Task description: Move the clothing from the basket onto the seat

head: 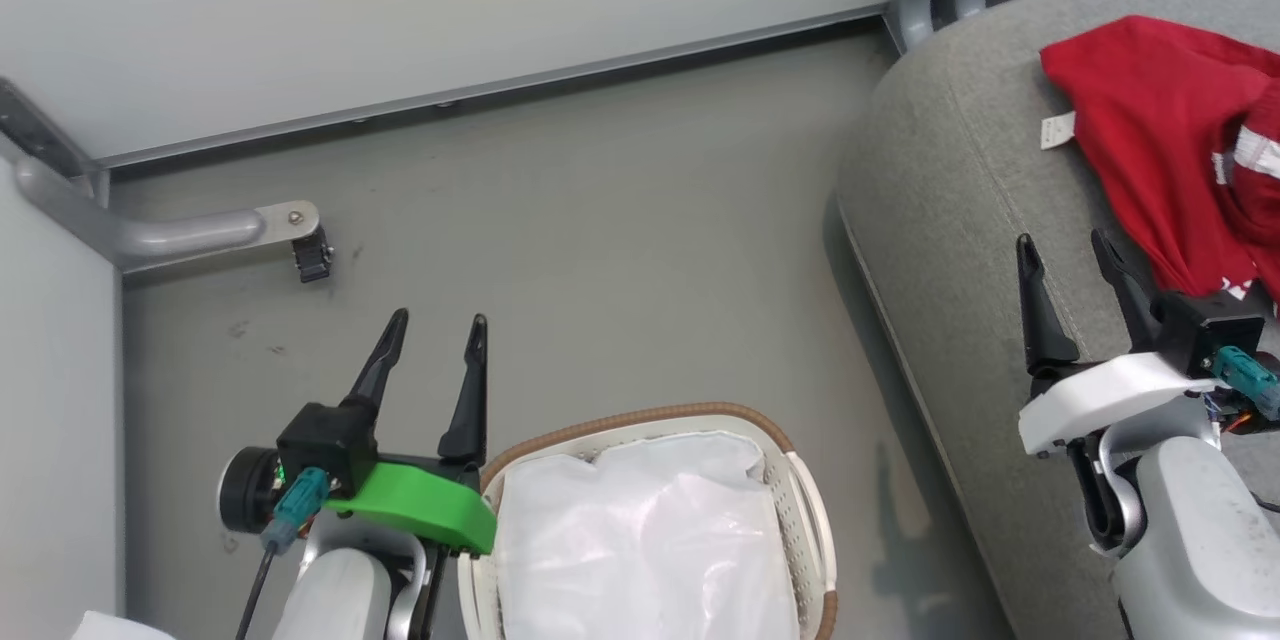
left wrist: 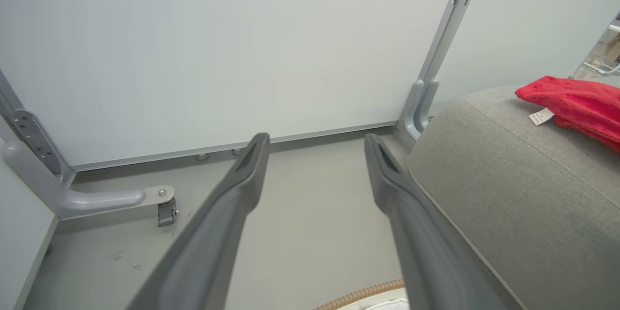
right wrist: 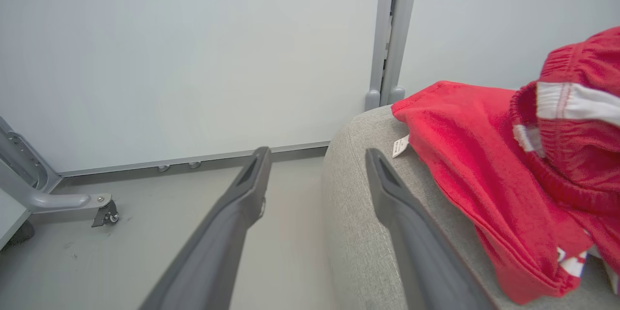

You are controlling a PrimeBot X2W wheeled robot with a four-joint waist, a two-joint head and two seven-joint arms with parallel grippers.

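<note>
Low at my left, my left gripper (head: 439,317) is hanging beside the laundry basket (head: 640,417), jaws spread wide and gripping nothing; a white liner (head: 640,540) is showing inside it. Rightwards, my right gripper (head: 1062,238) is hovering over the grey sofa cushion (head: 960,220), jaws wide and empty too, just beside the red garment (head: 1160,140) lying on it. I am reckoning a careless pull-back could be snagging its hem and dragging it floorwards

Large grey fabric-upholstered sofa seat (head: 960,220): crumpled bright red fabric garment (head: 1160,140) with white trim lies on top. Smooth grey floor (head: 600,250): oval white perforated plastic basket (head: 795,520), brown rim, stands beside seat.
</note>
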